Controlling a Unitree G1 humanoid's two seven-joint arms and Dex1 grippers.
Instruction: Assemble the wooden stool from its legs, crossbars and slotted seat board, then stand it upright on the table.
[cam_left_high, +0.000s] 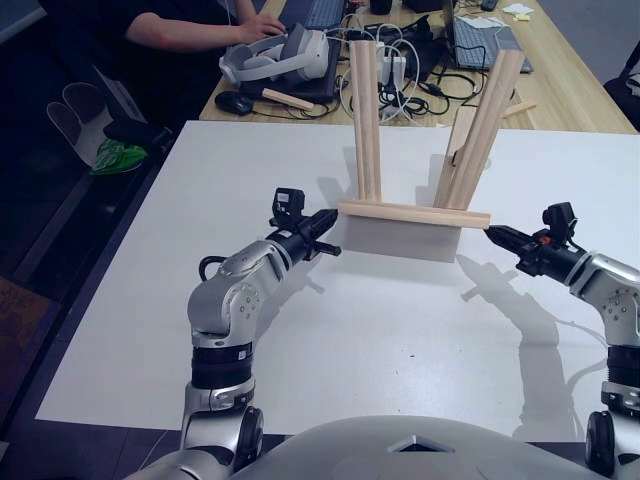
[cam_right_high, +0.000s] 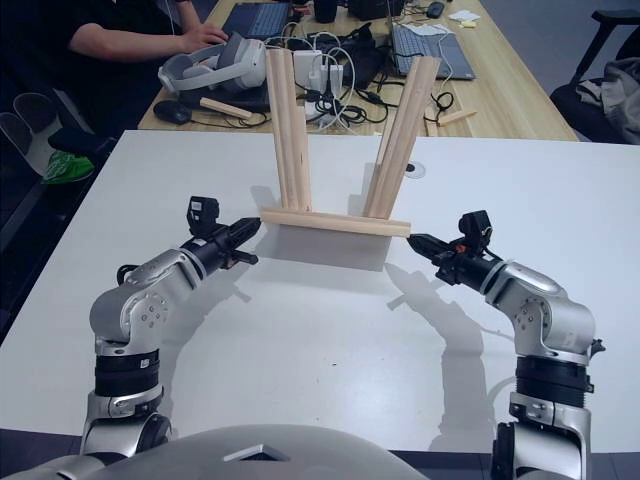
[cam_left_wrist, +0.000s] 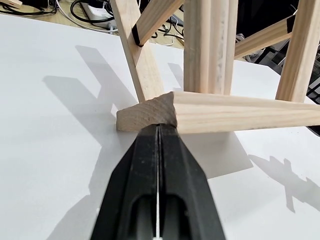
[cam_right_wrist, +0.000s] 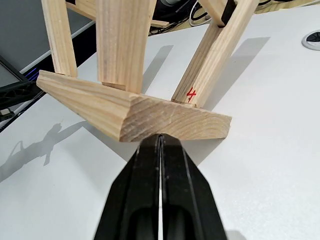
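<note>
The wooden stool stands upside down at the middle back of the white table (cam_left_high: 330, 350). Its seat board (cam_left_high: 415, 213) is at the bottom and its legs (cam_left_high: 366, 120) point up, joined by crossbars (cam_left_wrist: 262, 37). The board's near edge looks lifted, with a shadow beneath it. My left gripper (cam_left_high: 330, 218) is shut, and its tip (cam_left_wrist: 158, 127) presses against the board's left end. On the other side my right gripper (cam_left_high: 492, 232) is shut too, with its tip (cam_right_wrist: 160, 137) against the board's right end. Neither gripper has anything between its fingers.
A wooden desk (cam_left_high: 560, 90) behind the table holds laptops, cables, a white headset (cam_left_high: 280, 55), a mouse and a loose wooden piece (cam_left_high: 288, 98). A person's arm rests there. A cable grommet (cam_right_wrist: 312, 40) sits in the table beyond the stool. The near half of the table is bare.
</note>
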